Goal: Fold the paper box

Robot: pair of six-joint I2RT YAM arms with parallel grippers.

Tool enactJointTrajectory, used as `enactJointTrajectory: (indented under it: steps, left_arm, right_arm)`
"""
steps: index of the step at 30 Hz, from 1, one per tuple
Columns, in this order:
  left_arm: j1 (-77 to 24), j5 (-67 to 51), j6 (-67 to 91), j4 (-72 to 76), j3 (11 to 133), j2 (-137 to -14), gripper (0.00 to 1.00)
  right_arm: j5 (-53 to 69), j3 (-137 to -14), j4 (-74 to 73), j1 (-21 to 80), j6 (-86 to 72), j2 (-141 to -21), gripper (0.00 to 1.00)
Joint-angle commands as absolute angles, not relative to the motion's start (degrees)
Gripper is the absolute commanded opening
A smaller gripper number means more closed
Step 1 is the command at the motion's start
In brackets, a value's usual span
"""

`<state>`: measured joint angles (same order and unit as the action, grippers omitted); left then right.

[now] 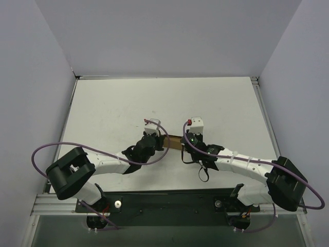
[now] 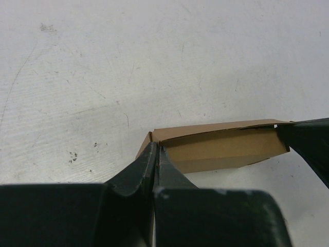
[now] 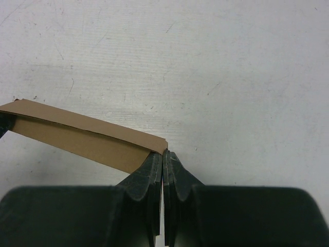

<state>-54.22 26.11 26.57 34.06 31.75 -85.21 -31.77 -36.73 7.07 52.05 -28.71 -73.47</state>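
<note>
The paper box (image 1: 175, 142) is a small brown cardboard piece, folded into a long low shape, spanning the gap between my two grippers at the table's middle. In the left wrist view the paper box (image 2: 221, 146) runs rightward from my left gripper (image 2: 157, 148), whose jaws are shut with the box's left end wall pinched at the tips. My right gripper (image 3: 163, 154) is shut, its tips touching the right end corner of the paper box (image 3: 82, 136). Whether it pinches cardboard is hidden. From above, the left gripper (image 1: 164, 140) and right gripper (image 1: 184, 142) face each other across the box.
The white table (image 1: 118, 103) is walled at the back and both sides. The right gripper's dark finger (image 2: 308, 146) covers the box's far end in the left wrist view. Purple cables (image 1: 51, 146) loop out beside both arms.
</note>
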Motion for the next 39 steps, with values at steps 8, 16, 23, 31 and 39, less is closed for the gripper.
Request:
enactJointTrajectory:
  steps: [8, 16, 23, 31, 39]
  left_arm:
    - [-53.61, 16.00, 24.44, 24.52, 32.34, -88.77, 0.00]
    - [-53.70, 16.52, 19.60, 21.80, 34.19, -89.65, 0.00]
    - [-53.70, 16.79, 18.63, 20.04, 35.15, -90.26, 0.00]
    - [-53.79, 16.79, 18.72, 20.13, 35.42, -90.88, 0.00]
    - [-53.70, 16.26, 18.63, 19.86, 35.77, -90.79, 0.00]
  right_arm:
    - [-25.93, -34.36, -3.25, 55.28, -34.45, -75.24, 0.00]
    - [-23.73, -44.03, -16.07, 54.85, -34.71, -72.42, 0.22]
    - [-17.85, -45.70, -18.81, 52.30, -37.35, -68.30, 0.57]
    - [-10.90, -40.35, -14.51, 45.62, -40.43, -57.67, 0.59]
    - [-10.90, -37.71, -4.31, 45.88, -27.44, -57.74, 0.34]
